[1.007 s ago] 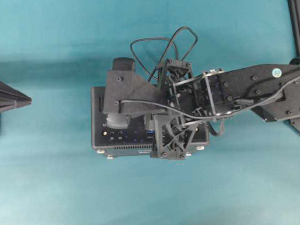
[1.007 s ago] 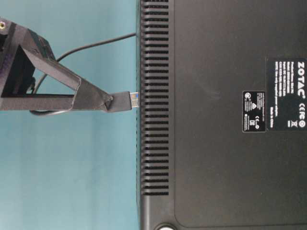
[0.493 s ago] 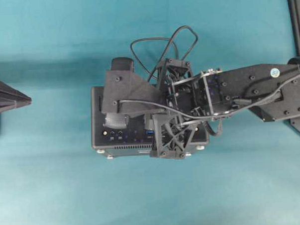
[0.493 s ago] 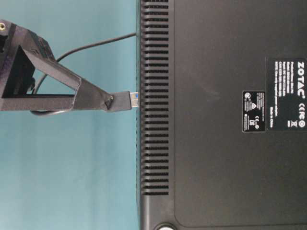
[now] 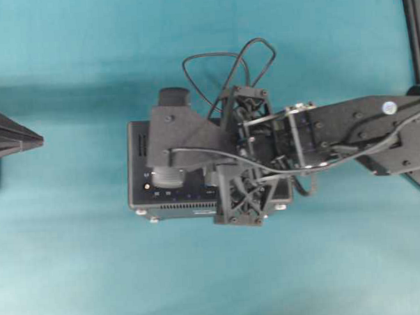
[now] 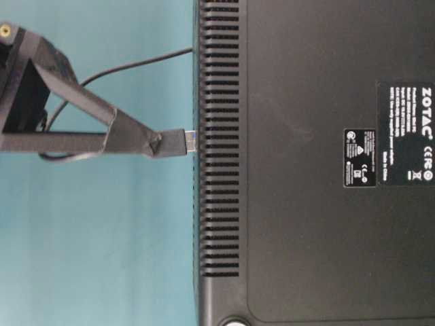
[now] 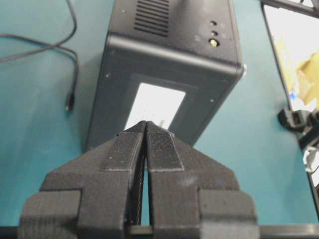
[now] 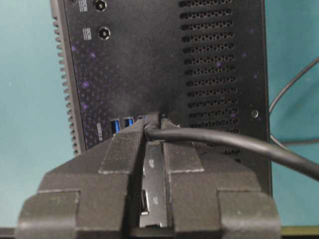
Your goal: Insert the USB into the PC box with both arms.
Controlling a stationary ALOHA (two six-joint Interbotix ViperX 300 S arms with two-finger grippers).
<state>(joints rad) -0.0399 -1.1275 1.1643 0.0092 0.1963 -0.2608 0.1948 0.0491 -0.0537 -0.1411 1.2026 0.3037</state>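
Right jaws (image 8: 155, 130) pinch the USB (image 6: 178, 142) plug, tip meeting the PC box (image 6: 319, 136) at 3 o'clock; left jaws (image 7: 145, 134), pressed together, wait apart.

PC box (image 6: 319, 163), broad dark face in table-level view: white-on-black sticker (image 6: 405, 132) reads "ZOTAC", turned sideways; finer lines under it too small for me to read. Smaller sticker (image 6: 359, 157) beside it: compliance marks and print, illegible

Matte black right arm (image 5: 348, 134): lattice-printed parts, visible screws, a round pale sticker, thin cable alongside; ribbed wedge fingers (image 8: 119, 159) on each tool.
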